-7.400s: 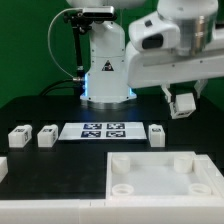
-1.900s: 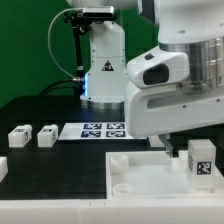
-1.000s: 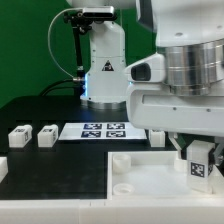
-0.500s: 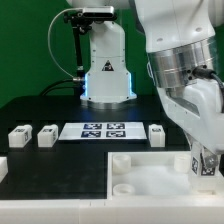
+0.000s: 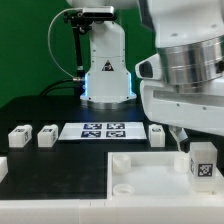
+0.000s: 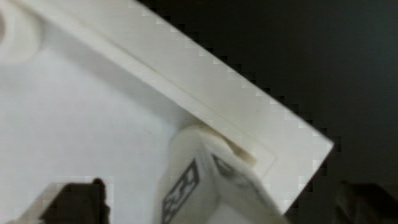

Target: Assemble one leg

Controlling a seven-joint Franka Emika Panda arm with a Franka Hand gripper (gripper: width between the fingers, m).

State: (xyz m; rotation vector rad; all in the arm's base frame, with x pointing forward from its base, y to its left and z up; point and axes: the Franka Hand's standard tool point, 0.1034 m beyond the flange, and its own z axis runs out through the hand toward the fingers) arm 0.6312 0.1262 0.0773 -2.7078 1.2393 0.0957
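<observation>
Leg (image 5: 203, 161) sits upright at the tray's (image 5: 140, 180) corner on the exterior view's right, long axis vertical, tagged face toward that camera. My hand (image 5: 196, 146) looks open above it, the leg released, with a finger showing on each side of it. I'd say it's standing plumb to seat into the corner socket (image 6: 240, 155).

Parts spread across the worktop (image 5: 40, 110), tray nearest the camera

The tray (image 5: 150, 180) lay in front of the marker board (image 5: 102, 130); two pegs (image 5: 20, 136) (image 5: 46, 136) sat toward the exterior view's left, another (image 5: 157, 133) just right of the board, the leg (image 5: 203, 163) upright over the tray's right corner.
</observation>
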